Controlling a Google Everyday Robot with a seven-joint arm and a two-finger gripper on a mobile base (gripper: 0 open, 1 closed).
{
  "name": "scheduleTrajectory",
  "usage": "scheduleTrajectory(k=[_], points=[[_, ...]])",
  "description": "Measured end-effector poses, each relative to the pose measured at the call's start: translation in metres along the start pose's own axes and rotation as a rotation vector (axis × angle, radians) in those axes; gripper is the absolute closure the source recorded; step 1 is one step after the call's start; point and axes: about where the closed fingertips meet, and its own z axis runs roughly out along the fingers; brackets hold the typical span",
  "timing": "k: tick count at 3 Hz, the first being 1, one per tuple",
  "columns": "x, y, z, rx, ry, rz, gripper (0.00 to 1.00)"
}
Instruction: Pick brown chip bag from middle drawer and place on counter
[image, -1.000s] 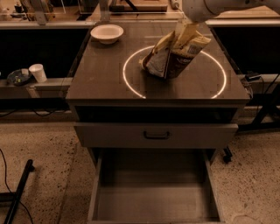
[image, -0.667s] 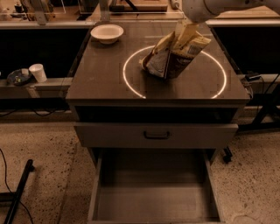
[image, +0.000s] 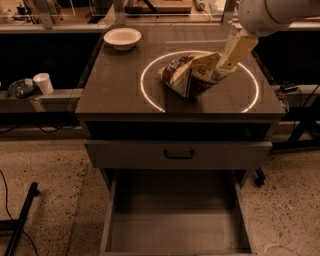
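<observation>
The brown chip bag (image: 192, 75) lies crumpled on the counter (image: 115, 85), inside the bright ring, right of centre. My gripper (image: 223, 66) reaches down from the upper right and meets the bag's upper right corner. The white arm runs out of the top right of the view. The middle drawer (image: 175, 227) is pulled out at the bottom of the cabinet, and its grey floor is bare.
A white bowl (image: 122, 37) stands at the counter's back left corner. A closed drawer front with a black handle (image: 180, 154) sits above the open drawer. A white cup (image: 44, 82) stands on a low ledge at left. A black stand leg (image: 20, 220) lies on the floor at left.
The bag has sunk lower and now lies flatter on the counter. The gripper has moved to the right.
</observation>
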Motion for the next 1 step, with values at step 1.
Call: scheduleTrajectory(k=[1], points=[[0.0,0.0,0.0,0.0,0.0,0.0,0.0]])
